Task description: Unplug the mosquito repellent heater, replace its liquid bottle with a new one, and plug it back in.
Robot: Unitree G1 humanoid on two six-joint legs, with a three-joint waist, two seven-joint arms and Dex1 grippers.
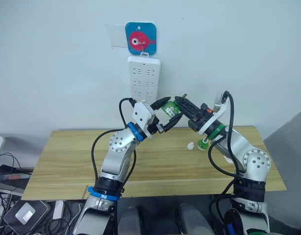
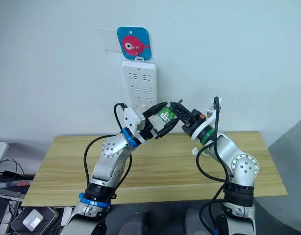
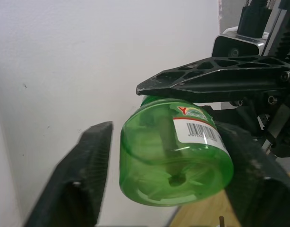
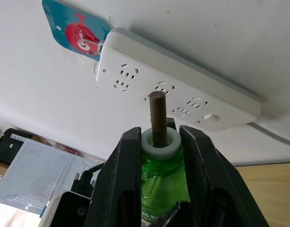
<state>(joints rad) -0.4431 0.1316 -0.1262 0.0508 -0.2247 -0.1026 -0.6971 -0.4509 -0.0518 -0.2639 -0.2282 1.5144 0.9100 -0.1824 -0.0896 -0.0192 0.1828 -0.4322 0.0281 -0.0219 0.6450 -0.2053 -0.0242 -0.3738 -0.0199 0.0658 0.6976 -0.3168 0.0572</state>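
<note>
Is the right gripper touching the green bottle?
Touching. In the right wrist view, the right gripper has both black fingers pressed against the neck of the green bottle, with no gap either side.

This looks like a robotics lab or test room set up as a mock home corner. A plain light-wood desk (image 1: 67, 161) stands against a bare white wall, below both pincers. Behind the pincers a white power strip (image 1: 143, 78) hangs from a hook on a blue fish plaque (image 1: 140, 38). Well below the left pincer (image 1: 166, 115), loose cables and electronic boxes (image 1: 24, 211) clutter the floor beside the desk.
</note>
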